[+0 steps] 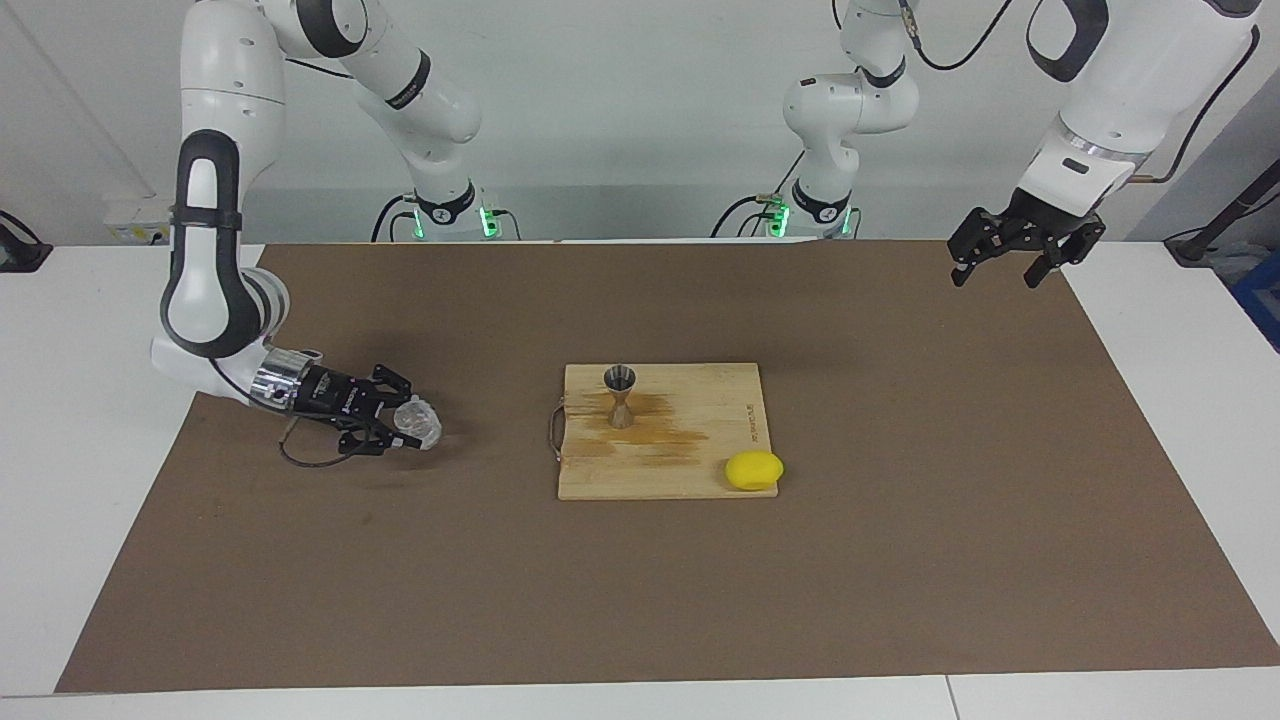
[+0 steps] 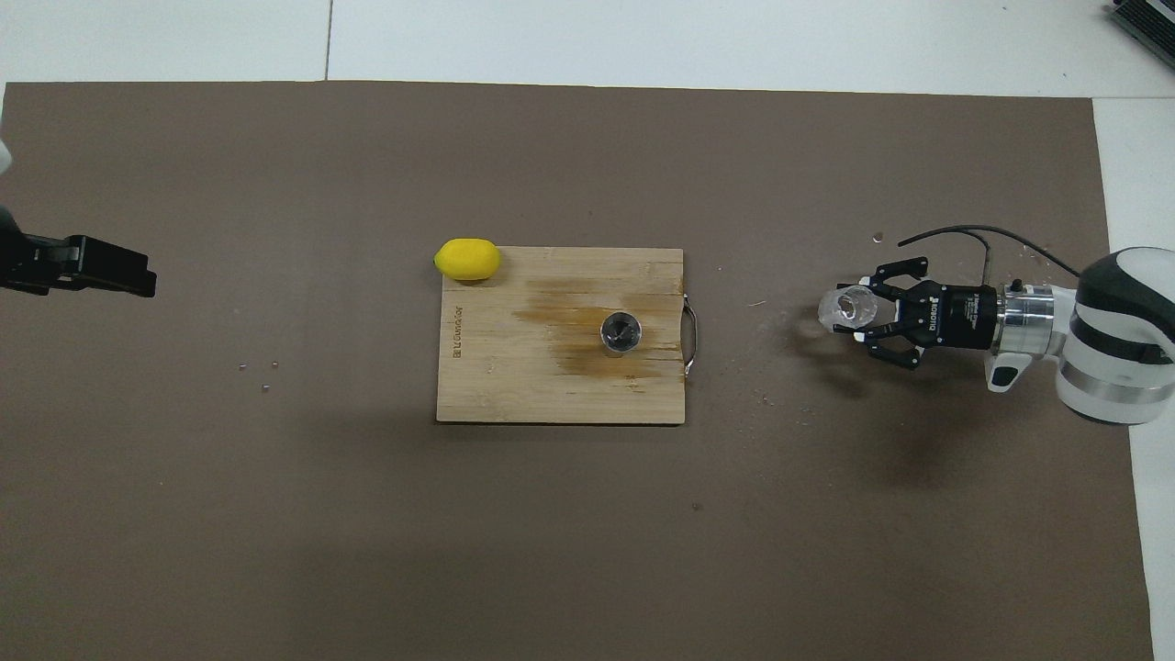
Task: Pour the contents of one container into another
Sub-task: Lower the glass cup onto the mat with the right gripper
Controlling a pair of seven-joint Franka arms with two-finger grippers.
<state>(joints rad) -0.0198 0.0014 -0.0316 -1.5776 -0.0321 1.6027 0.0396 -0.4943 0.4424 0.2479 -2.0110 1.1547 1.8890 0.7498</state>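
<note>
Glass tumbler [image 1: 418, 422] clamped in right gripper [image 1: 392, 424] jaws, well apart from jigger [image 1: 620, 395]; left gripper [image 1: 1010, 262] jaws wide; pouring undone

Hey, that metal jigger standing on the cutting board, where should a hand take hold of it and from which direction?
Probably at the narrow waist, coming in level from the side. The jigger stands upright on the cutting board, and the two cones flare above and below the waist, so fingers closing there should not slip up or down.
</note>
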